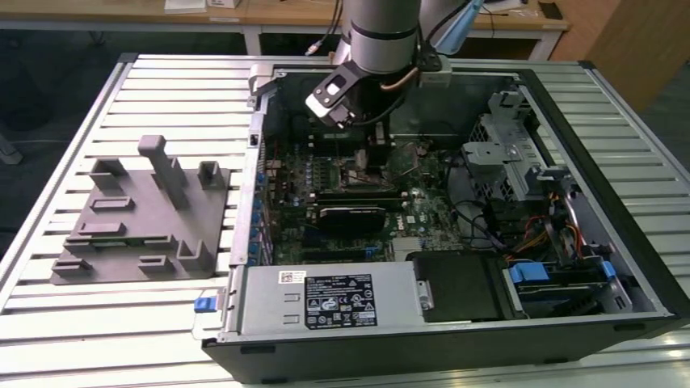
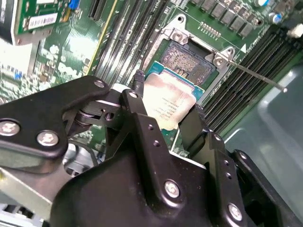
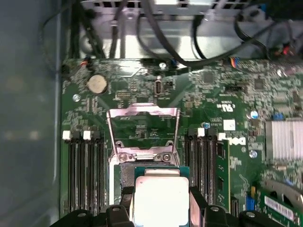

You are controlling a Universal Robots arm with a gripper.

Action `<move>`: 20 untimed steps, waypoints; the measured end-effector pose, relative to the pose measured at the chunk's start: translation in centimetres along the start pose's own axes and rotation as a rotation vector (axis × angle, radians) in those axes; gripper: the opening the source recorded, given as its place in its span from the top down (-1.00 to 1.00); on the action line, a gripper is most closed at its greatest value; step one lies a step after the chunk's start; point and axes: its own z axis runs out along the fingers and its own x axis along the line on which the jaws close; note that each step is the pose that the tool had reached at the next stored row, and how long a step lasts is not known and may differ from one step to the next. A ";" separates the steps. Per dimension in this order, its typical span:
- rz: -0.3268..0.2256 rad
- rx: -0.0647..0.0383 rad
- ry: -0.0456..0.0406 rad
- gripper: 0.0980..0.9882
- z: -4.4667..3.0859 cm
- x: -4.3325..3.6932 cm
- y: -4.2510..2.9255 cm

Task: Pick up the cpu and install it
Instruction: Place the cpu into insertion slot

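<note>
Second wrist view: jaws clamp the cpu (image 2: 166, 101), hiding its near edge, over the half-covered socket (image 2: 187, 59).

Single arm (image 1: 383, 32), grey tube section, comes down steeply from above with the wrist bent over. A white camera block (image 1: 332, 95) sits on the wrist's side, toward the exterior view's left. The gripper (image 2: 168, 97), a black two-finger type, points downward below the wrist. In both wrist views its fingers (image 2: 142, 111) are wide apart, one against each opposite edge of the cpu (image 3: 161, 198). The chip sits flat between the tips, silvery top facing back toward the palm. Finger linkages angle inward from the gripper body.
</note>
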 end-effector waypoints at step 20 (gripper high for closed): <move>-0.079 -0.002 0.0030 0.00 1.29 0.02 -0.34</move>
